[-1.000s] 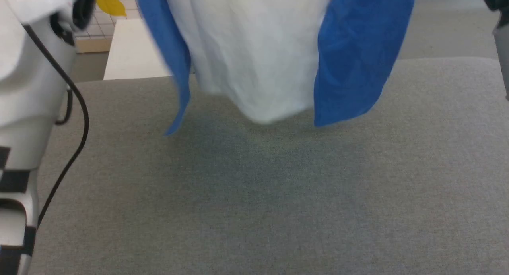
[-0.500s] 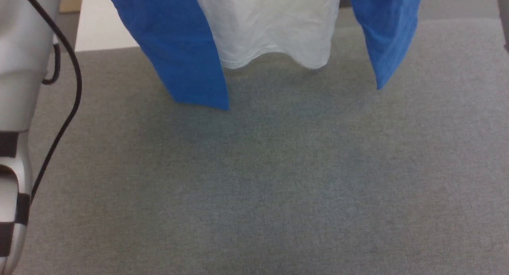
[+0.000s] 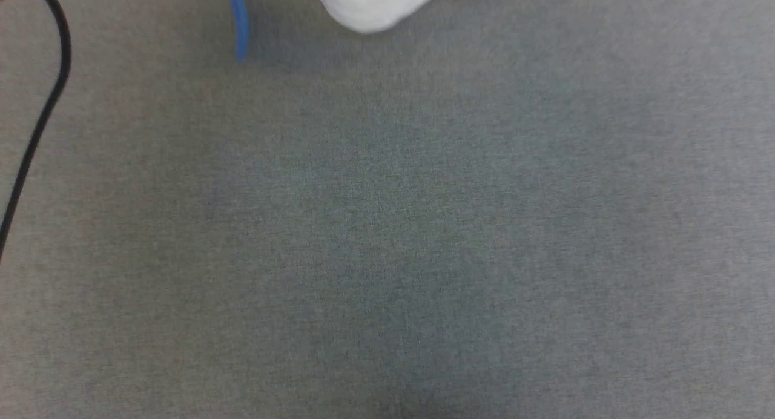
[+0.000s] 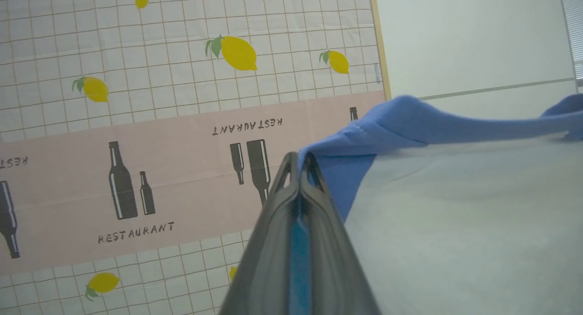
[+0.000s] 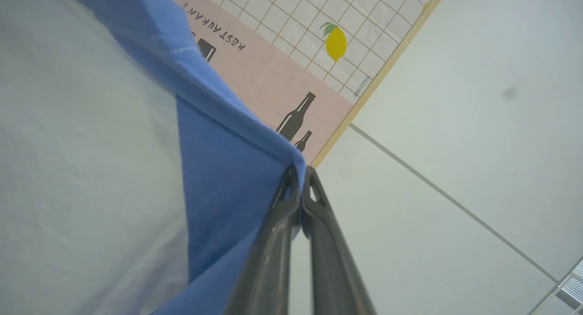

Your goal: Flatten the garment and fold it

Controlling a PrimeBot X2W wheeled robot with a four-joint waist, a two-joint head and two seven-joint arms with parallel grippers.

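Hanging at twelve o'clock in the head view, the garment [image 3: 375, 7] dangles over the grey surface [image 3: 387, 237], whose open cloth runs to six o'clock. The left hand [image 4: 299, 160] and the right hand [image 5: 301, 171] each pinch a blue edge. The backdrop [image 4: 136, 192] reads "RESTAURANT".

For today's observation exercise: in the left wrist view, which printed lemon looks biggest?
The lemon just above the upside-down RESTAURANT lettering, near the top centre; every other one is visibly smaller.
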